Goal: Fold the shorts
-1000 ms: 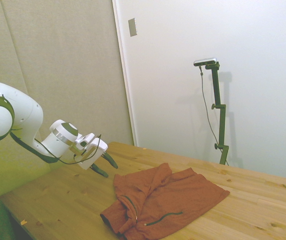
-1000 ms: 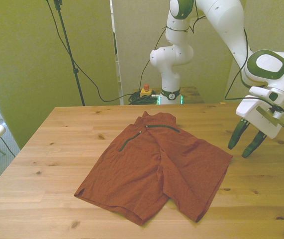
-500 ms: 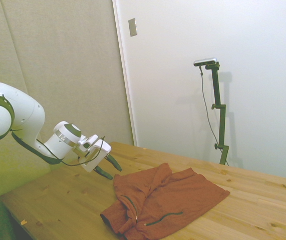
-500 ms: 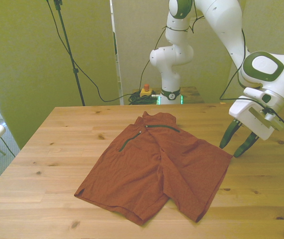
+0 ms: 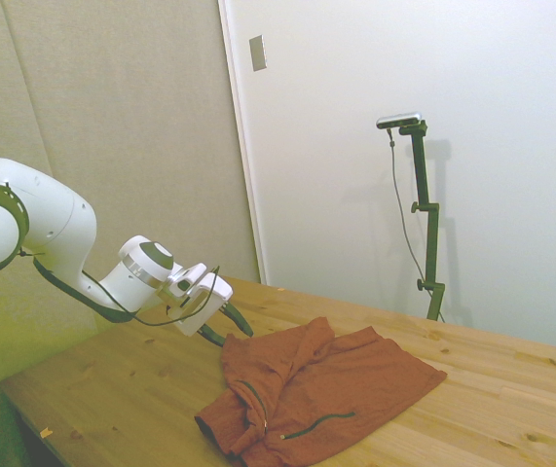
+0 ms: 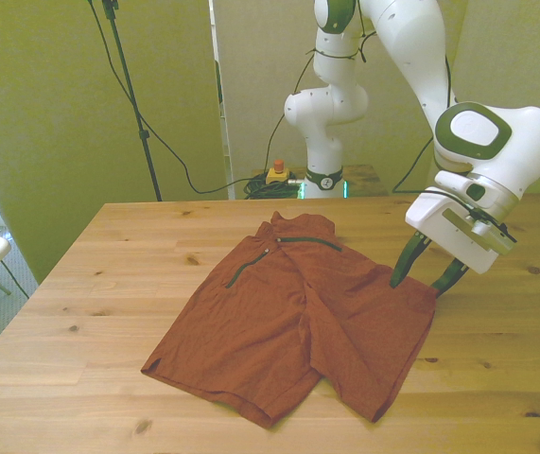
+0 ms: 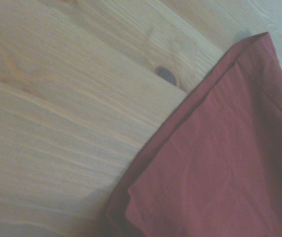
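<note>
Shorts (image 6: 298,317): rust-red, spread mostly flat across the middle of the table (image 6: 90,312), waistband end toward the far edge, leg hems toward the near edge; dark zipper slits visible near the waistband.
Shorts in side view (image 5: 321,394): bunched and wrinkled at the waistband end, flatter at the leg end.
Gripper (image 6: 426,272): tilted down over the leg corner at the front view's right, tips just above or at the fabric edge; contact impossible to confirm.
Fingers (image 6: 407,263): dark green, spread apart, the shorts' leg corner between them.
Gripper in side view (image 5: 223,329): low over the table, right beside the shorts' hem.
Wrist view: hemmed corner of the shorts (image 7: 220,163) lying on bare wood grain (image 7: 57,98), a dark knot just beside the hem.
</note>
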{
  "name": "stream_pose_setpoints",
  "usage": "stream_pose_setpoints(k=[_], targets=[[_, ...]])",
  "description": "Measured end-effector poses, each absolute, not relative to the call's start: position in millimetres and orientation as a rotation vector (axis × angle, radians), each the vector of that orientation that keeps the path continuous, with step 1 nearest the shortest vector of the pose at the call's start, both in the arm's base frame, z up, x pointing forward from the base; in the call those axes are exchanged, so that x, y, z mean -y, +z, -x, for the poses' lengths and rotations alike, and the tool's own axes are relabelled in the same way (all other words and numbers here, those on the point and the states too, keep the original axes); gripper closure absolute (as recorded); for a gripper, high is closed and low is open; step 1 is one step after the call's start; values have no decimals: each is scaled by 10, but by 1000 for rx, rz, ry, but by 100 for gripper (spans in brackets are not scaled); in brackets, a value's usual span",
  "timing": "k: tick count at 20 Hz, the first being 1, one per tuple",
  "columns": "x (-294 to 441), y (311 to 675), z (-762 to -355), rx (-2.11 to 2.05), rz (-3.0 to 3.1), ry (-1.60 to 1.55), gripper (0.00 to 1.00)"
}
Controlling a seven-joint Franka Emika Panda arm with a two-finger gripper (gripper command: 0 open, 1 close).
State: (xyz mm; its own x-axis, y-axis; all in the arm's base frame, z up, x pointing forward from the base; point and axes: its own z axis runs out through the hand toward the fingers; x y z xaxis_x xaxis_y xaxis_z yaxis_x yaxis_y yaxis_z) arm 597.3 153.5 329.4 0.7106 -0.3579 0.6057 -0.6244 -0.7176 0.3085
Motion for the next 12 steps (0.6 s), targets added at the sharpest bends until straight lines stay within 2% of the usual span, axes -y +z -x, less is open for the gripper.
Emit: stream_pose_setpoints(k=[12], targets=[[-1568,3241,-5938,739,-2451,721,100]])
